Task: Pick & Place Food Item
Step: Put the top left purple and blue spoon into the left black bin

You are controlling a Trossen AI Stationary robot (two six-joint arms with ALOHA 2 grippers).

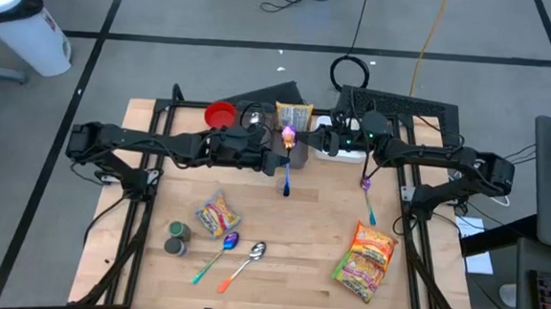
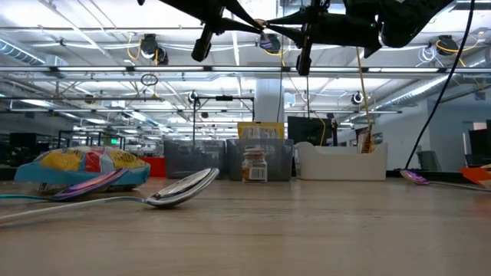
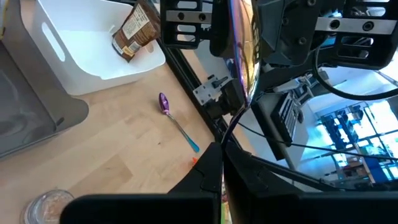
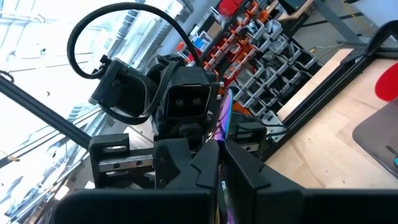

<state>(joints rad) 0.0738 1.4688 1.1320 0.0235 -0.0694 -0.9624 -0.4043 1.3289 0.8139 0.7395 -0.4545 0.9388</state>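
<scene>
The wooden table [image 1: 290, 232] carries everything, and the two dark arms reach in from either side to meet above its rear middle. The left gripper [image 1: 278, 147] and the right gripper [image 1: 307, 137] face each other there, well above the boards. Each has its fingers pinched tight on the same iridescent spoon [image 1: 287, 174], which hangs between them with its pink bowl up by the grippers and its blue handle pointing out over the table. In the left wrist view the spoon's shiny stem runs from that arm's closed fingers [image 3: 205, 171] up into the other gripper.

Behind the grippers stand a white bin [image 3: 81, 50] holding a brown packet [image 3: 134, 28], a grey bin [image 3: 25, 118] beside it, and a red bowl [image 1: 220, 115] further left. The food items lie on the table, neither one held: an orange snack bag [image 1: 367, 261] at front right, and a smaller colourful snack bag [image 1: 217, 215] at front left. A purple spoon [image 1: 367, 197] lies near the orange bag. Two more spoons [image 1: 247, 262] lie just in front of the colourful bag, and two small cans [image 1: 176, 238] stand to its left
</scene>
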